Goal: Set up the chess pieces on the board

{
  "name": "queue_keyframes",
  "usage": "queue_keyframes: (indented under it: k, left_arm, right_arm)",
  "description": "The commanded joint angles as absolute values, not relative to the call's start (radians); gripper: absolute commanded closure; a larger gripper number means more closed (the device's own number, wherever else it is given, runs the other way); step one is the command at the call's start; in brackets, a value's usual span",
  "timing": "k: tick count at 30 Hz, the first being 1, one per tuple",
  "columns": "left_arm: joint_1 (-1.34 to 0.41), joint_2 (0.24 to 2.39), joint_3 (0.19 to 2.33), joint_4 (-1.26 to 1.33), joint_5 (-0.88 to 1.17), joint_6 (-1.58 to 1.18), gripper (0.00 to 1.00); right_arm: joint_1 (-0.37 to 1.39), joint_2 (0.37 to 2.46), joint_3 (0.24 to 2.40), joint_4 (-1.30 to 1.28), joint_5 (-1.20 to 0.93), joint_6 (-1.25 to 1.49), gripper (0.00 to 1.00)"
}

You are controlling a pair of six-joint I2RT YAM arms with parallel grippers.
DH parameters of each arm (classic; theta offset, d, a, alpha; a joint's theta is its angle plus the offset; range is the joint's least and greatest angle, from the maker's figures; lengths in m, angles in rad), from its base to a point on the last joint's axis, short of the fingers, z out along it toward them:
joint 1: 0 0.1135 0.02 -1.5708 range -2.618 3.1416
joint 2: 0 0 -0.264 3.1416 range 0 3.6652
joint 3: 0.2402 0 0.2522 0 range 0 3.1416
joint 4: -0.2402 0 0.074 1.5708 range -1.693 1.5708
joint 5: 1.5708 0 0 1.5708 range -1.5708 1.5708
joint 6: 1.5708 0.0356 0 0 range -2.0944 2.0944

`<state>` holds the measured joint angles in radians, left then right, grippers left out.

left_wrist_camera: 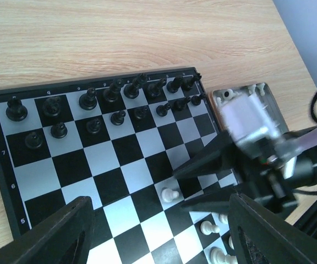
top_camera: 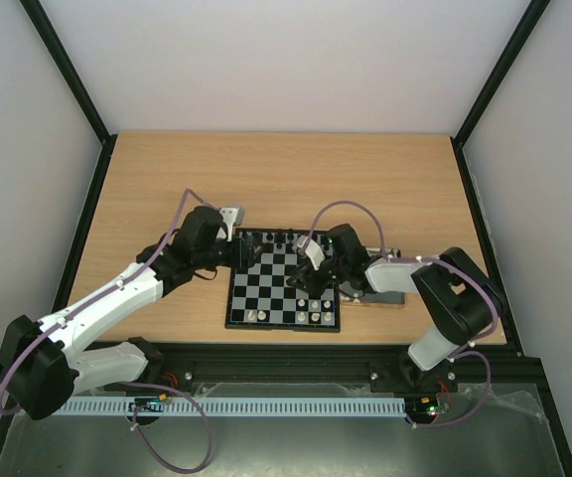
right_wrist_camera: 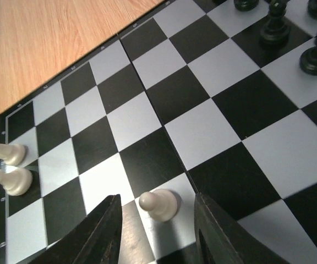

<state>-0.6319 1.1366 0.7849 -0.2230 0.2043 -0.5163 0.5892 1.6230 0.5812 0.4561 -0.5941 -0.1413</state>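
Note:
The board [top_camera: 266,288] lies in the middle of the table between the two arms. Black figures [left_wrist_camera: 114,91] fill its far two rows. A cream-white pawn [right_wrist_camera: 158,204] stands upright on a pale square. My right gripper [right_wrist_camera: 157,201] is open around it, with a gap between the pawn and each finger. The left wrist view shows the same pawn [left_wrist_camera: 170,194] between the right gripper's fingers [left_wrist_camera: 202,159]. A few more white chess pieces [right_wrist_camera: 7,165] stand along the near edge of the board. My left gripper [left_wrist_camera: 159,206] hangs open above the board's left side and holds nothing.
A metal tray [top_camera: 390,298] lies just right of the board, under the right arm. Bare wooden table [top_camera: 266,179] stretches behind the board. Black frame posts and white walls close in the sides.

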Motion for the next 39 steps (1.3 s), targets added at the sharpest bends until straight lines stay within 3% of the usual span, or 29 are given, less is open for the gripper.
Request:
queue_keyframes:
  k: [1,5,10,13,21,32,39]
  left_arm:
    - [-0.634,1.132,0.809,-0.294,0.183,-0.48,0.3]
    - [-0.637,1.154,0.83,-0.354,0.173,-0.426,0.31]
    - [-0.695,1.237,0.903,-0.46,0.083,-0.328,0.35]
    - [-0.761,1.319,0.965,-0.503,0.028,-0.268,0.39]
    - [-0.881,1.614,1.149,-0.561,-0.068,-0.193,0.48]
    - [-0.922,1.808,1.258,-0.599,-0.064,-0.15,0.51]
    - [-0.931,1.859,1.26,-0.578,-0.028,-0.158,0.61]
  right_arm:
    - [0.55,1.488,0.661,0.257,-0.653,-0.126,0.6]
    - [0.509,1.369,0.801,0.015,-0.666,-0.11,0.54]
    - [0.466,1.28,0.893,-0.224,-0.392,-0.062,0.52]
    - [0.366,1.264,0.866,-0.318,-0.351,-0.054,0.51]
    - [0.025,1.272,0.817,-0.347,-0.521,-0.061,0.49]
    - [-0.011,1.254,0.803,-0.332,-0.545,-0.081,0.47]
    - [-0.011,1.279,0.809,-0.34,-0.563,-0.096,0.47]
